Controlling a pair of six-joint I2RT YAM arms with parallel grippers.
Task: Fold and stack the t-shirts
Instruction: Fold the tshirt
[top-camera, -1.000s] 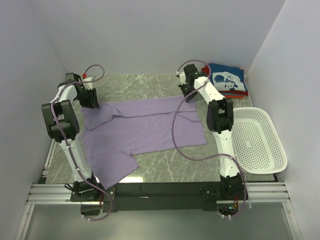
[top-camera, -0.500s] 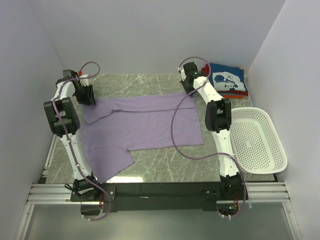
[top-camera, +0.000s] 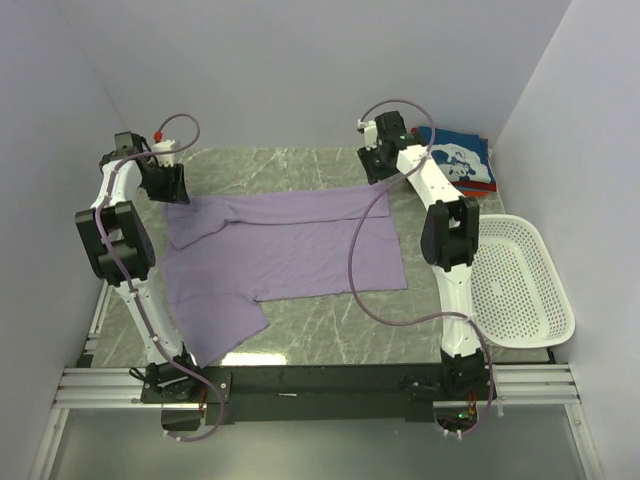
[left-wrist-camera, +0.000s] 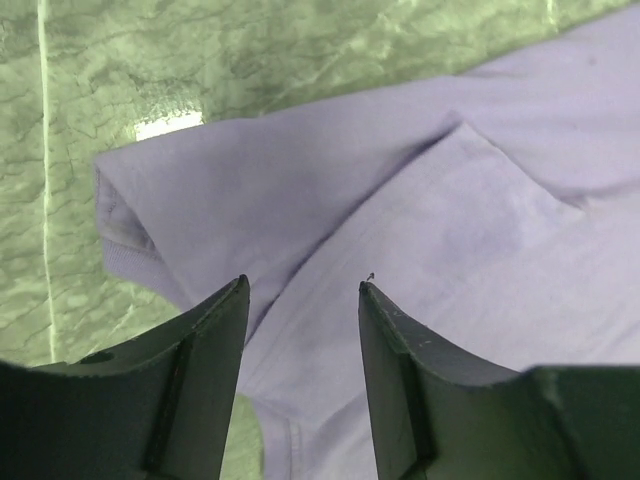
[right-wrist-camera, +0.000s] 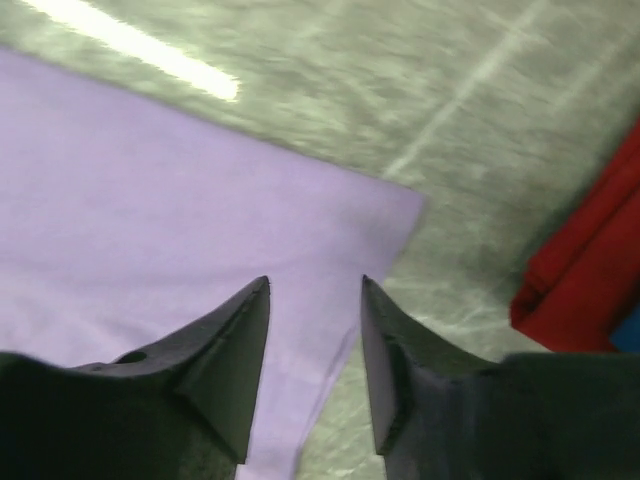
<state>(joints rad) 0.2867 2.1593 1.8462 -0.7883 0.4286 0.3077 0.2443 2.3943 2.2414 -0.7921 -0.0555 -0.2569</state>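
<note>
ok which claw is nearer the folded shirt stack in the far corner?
Right. The right claw sits just left of the folded stack; the left claw is across the lavender shirt, far left.

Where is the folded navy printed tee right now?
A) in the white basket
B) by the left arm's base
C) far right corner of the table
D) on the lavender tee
C: the navy tee lies folded in the far right corner of the table, beyond the white basket and apart from the lavender tee.
</note>
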